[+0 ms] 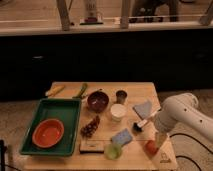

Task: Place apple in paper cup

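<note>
Since the apple [150, 147] lies at the near right corner of the wooden desk [145, 90], the white arm [176, 116] bends down from the right side and holds its hand [159, 142] above the fruit, a little to its right. The hand stands wide open and has hold of nothing; whether a finger already touches the apple I cannot tell. That close pose reads as the approach to a grasp, so the pick is not yet made.

From the one camera view, the apple is small, round and smooth, red-orange, a shape likely to roll if nudged. The paper cup [118, 113] stands upright near the middle of the desk, well apart from the apple, a short white cylinder with a thin wall and an open mouth about as wide as the fruit, so the drop will want careful centring. Behind it sit a dark maroon bowl [97, 101] and a small metal cup [121, 96]. A blue sponge [122, 136] lies between cup and apple.
</note>
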`<state>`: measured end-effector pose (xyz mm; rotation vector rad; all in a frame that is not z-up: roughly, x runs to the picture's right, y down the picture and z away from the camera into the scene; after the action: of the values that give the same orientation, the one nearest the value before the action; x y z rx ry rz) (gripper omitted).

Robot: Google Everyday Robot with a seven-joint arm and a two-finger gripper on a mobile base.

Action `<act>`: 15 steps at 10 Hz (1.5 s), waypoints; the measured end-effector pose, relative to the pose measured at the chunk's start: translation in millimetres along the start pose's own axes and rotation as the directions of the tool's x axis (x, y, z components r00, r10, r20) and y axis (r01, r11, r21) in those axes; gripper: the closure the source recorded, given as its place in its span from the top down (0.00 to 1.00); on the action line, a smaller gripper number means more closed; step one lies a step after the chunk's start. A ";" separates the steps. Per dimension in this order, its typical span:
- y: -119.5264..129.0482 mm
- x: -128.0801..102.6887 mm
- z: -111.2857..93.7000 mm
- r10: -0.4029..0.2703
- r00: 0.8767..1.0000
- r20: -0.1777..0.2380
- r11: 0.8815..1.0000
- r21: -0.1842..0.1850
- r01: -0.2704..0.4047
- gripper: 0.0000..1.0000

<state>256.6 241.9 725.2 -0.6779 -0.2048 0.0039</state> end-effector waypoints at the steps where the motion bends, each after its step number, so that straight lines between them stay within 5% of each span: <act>1: 3.4 -1.0 3.4 -0.005 1.000 0.011 1.000 0.003 0.005 0.80; 6: 31.3 10.0 33.7 -0.002 0.998 0.064 1.000 0.025 0.000 0.80; 13: 24.5 13.5 60.3 -0.026 0.996 0.081 1.000 0.004 0.026 0.10; 15: 23.4 16.2 55.9 -0.035 0.997 0.070 0.999 0.005 0.034 0.00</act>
<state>263.3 296.1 756.1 -0.6705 -0.2838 -0.0049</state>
